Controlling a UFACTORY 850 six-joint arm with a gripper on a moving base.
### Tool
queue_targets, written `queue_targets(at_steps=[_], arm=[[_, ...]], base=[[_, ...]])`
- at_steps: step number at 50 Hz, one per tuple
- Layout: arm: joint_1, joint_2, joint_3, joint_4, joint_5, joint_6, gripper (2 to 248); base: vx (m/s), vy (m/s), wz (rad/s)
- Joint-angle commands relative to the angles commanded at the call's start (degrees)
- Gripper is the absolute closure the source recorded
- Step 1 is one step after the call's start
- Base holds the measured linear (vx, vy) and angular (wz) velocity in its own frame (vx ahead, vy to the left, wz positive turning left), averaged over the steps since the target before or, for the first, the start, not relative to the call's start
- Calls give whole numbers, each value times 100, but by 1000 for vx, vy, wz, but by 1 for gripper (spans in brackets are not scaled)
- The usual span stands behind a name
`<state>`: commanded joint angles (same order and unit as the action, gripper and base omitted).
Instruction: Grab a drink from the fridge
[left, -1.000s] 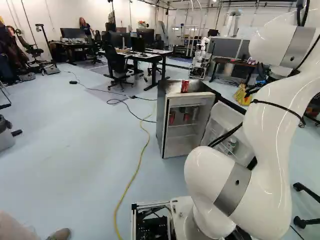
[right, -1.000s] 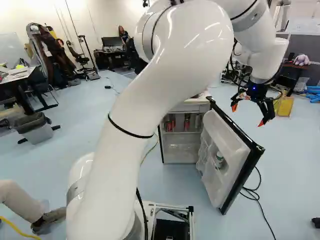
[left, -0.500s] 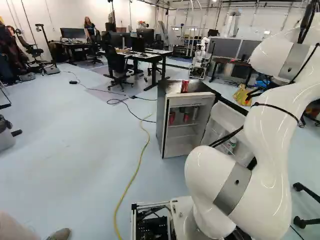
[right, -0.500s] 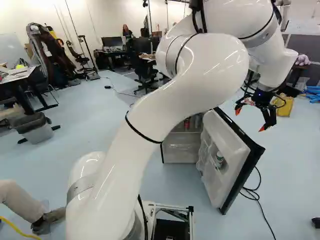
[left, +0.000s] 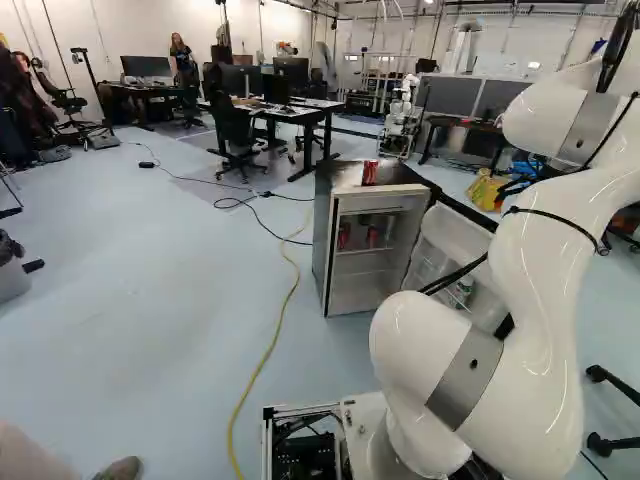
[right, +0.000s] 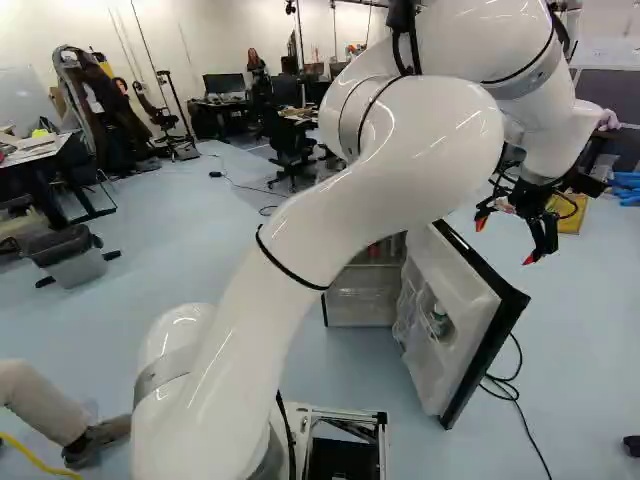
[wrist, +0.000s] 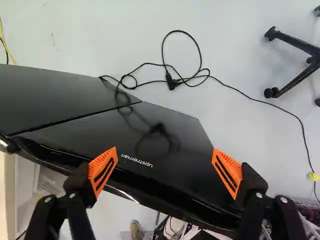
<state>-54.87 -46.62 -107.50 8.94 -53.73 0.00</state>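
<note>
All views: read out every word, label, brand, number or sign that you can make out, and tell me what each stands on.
"upstreman": on the black outer face of the fridge door.
Too small to read: any print on the red can on top of the fridge, the cans inside or the bottle in the door.

My white arm rises from its lowest joint, bends over high up and reaches forward to the right of the right base view. Below my wrist hangs my gripper, two fingers spread wide, orange pads facing each other.
</note>
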Motion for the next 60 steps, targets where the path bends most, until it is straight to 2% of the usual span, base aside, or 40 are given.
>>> queue_targets(at_steps=[26, 60], arm=[[-79, 154, 247, 0, 0, 0, 3], [-84, -113, 183, 0, 0, 0, 3]], base=[[0, 0, 0], [0, 0, 0]])
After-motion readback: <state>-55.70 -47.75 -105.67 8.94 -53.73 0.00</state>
